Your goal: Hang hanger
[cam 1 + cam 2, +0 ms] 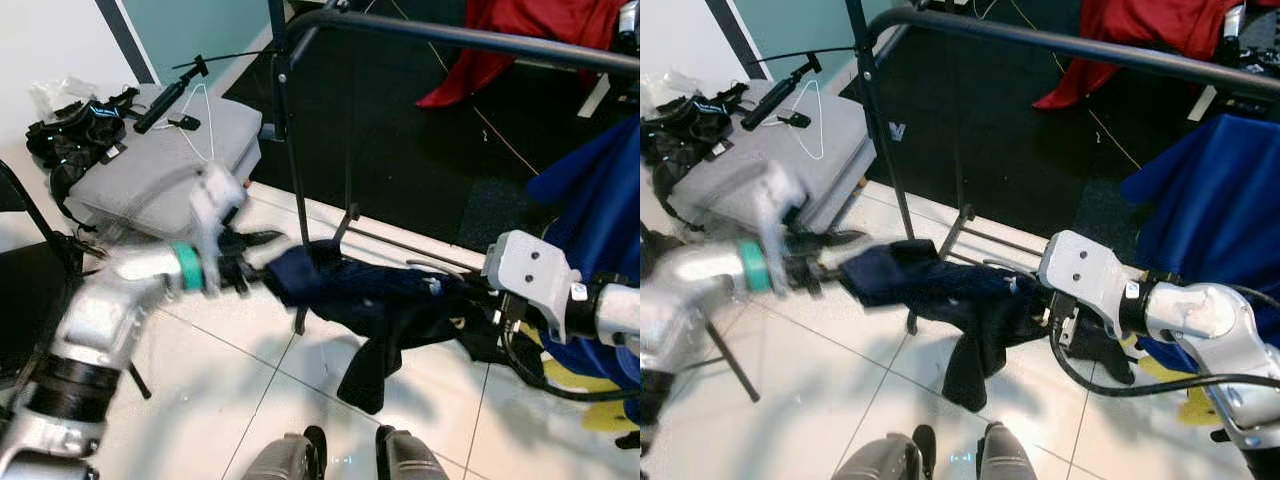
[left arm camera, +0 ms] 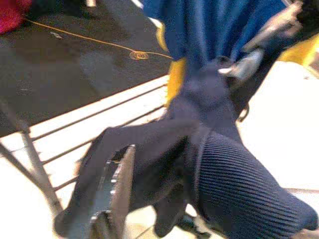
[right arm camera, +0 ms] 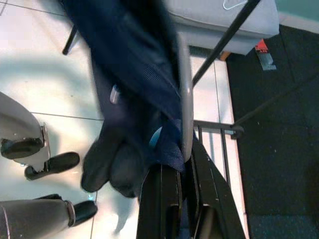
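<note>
A dark navy garment (image 1: 370, 295) is stretched between my two grippers, low in front of the black clothes rail (image 1: 450, 35). My left gripper (image 1: 255, 262) is open at the garment's left end; in the left wrist view one finger (image 2: 117, 189) lies against the ribbed navy cloth (image 2: 234, 189). My right gripper (image 3: 182, 169) is shut on a grey hanger (image 3: 185, 99) that carries the garment, at the garment's right end (image 1: 1050, 310). Part of the cloth hangs down toward the floor.
The rail's upright post (image 1: 290, 150) stands just behind the garment. A blue garment (image 1: 600, 200) hangs at the right and a red cloth (image 1: 520, 40) lies at the back. A grey cushion (image 1: 150, 170) at the left holds a white wire hanger (image 1: 200, 125).
</note>
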Available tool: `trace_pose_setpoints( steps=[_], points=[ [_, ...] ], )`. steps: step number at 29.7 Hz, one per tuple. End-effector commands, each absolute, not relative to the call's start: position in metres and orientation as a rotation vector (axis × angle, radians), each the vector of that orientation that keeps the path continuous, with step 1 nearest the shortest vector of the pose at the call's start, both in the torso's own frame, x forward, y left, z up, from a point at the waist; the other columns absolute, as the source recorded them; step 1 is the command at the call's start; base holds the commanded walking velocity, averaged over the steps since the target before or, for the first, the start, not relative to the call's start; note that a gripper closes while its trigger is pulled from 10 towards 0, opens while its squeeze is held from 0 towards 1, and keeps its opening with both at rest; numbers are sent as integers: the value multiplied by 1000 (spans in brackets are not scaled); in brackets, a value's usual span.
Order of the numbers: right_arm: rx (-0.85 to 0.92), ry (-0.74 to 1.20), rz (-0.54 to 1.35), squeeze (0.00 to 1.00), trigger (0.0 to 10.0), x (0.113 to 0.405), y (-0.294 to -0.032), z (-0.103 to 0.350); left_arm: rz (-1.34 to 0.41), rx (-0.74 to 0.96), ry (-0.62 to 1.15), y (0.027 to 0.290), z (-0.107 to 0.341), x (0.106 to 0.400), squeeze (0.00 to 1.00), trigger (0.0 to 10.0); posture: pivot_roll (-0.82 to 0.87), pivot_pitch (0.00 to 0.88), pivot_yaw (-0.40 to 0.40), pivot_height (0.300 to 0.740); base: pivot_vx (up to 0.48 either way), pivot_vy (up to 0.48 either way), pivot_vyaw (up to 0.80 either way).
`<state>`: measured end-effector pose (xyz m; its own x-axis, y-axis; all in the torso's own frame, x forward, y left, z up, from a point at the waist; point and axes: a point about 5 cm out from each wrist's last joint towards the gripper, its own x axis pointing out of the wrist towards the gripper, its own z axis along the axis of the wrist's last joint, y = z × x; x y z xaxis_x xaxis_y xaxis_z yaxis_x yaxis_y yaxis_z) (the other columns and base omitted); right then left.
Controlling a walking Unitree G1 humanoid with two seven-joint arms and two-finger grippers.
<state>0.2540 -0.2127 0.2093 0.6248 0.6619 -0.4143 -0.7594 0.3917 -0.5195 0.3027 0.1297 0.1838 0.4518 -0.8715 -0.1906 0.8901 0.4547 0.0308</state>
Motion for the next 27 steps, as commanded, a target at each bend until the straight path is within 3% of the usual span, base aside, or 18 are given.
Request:
trace_pose_setpoints(
  steps=[1, 5, 10, 14, 17, 18, 21, 22, 23, 27],
  points=[
    [-726, 130, 925, 0, 0, 253, -208, 210, -1101, 136, 110, 126, 192, 299, 1000, 10000, -166, 130, 169, 740, 0, 0, 0],
    [-725, 126, 933, 0, 0, 254, -206, 210, -1121, 111, 105, 121, 194, 298, 1000, 10000, -164, 131, 169, 740, 0, 0, 0],
    [-722, 95, 984, 0, 0, 264, -193, 209, -1277, 174, 168, 124, 186, 282, 1000, 10000, -159, 133, 176, 740, 0, 0, 0],
    [-725, 87, 1003, 0, 0, 266, -188, 208, -1270, 209, 196, 129, 180, 282, 1000, 10000, -149, 134, 174, 740, 0, 0, 0],
    [-736, 77, 1027, 0, 0, 271, -184, 209, -1142, 280, 263, 148, 165, 294, 1000, 10000, -142, 134, 169, 740, 0, 0, 0],
    [-746, 76, 1025, 0, 0, 274, -185, 211, -1045, 295, 319, 163, 156, 301, 0, 10000, -142, 135, 168, 740, 0, 0, 0],
    [-752, 76, 1022, 0, 0, 275, -187, 212, -983, 303, 353, 172, 150, 304, 0, 10000, -142, 135, 168, 740, 0, 0, 0],
    [-758, 78, 1014, 0, 0, 276, -190, 214, -940, 111, 367, 179, 155, 307, 0, 10000, -140, 138, 163, 740, 0, 0, 0],
    [-762, 79, 1010, 0, 0, 277, -192, 215, -929, 217, 377, 182, 152, 305, 0, 10000, -142, 139, 159, 740, 0, 0, 0],
    [-762, 78, 1009, 0, 0, 278, -192, 216, -972, 161, 364, 176, 155, 300, 0, 10000, -136, 137, 164, 740, 0, 0, 0]
  ],
)
